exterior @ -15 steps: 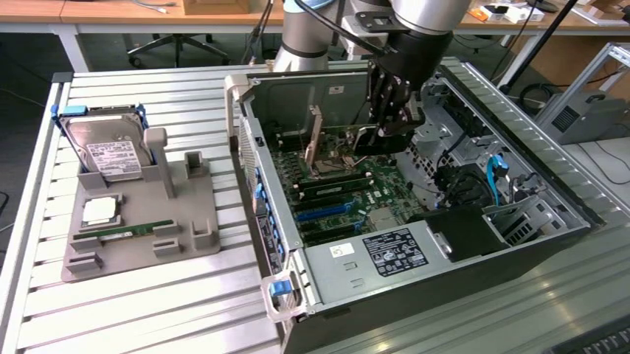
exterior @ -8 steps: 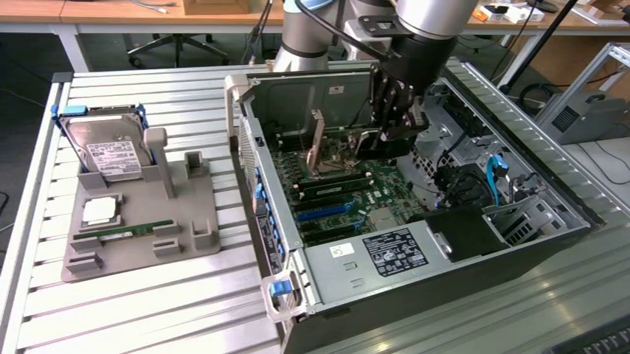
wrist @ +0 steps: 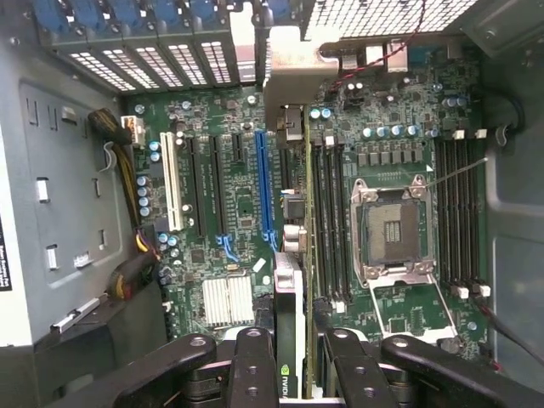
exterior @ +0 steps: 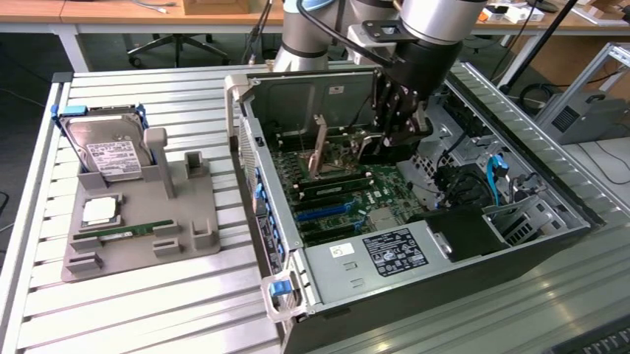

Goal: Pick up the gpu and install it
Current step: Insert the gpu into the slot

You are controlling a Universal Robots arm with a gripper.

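Note:
My gripper (exterior: 399,136) reaches down into the open computer case (exterior: 295,280) and is shut on the gpu (exterior: 320,147), a thin black card held on edge above the motherboard (exterior: 340,203). In the wrist view the gpu (wrist: 287,297) runs straight out from between my gripper's (wrist: 293,361) two black fingers (wrist: 253,365), its silver end bracket (wrist: 293,81) toward the case's rear slot openings. The card hangs between the long blue expansion slot (wrist: 263,187) and the memory slots (wrist: 327,212). I cannot tell whether its lower edge touches the board.
A grey fixture tray (exterior: 182,214) stands on the slatted table at the exterior view's left, holding a silver hard drive (exterior: 111,155), a processor chip (exterior: 99,211) and a green memory stick (exterior: 133,232). The empty processor socket (wrist: 387,229) and cable bundles (wrist: 127,161) lie near the card.

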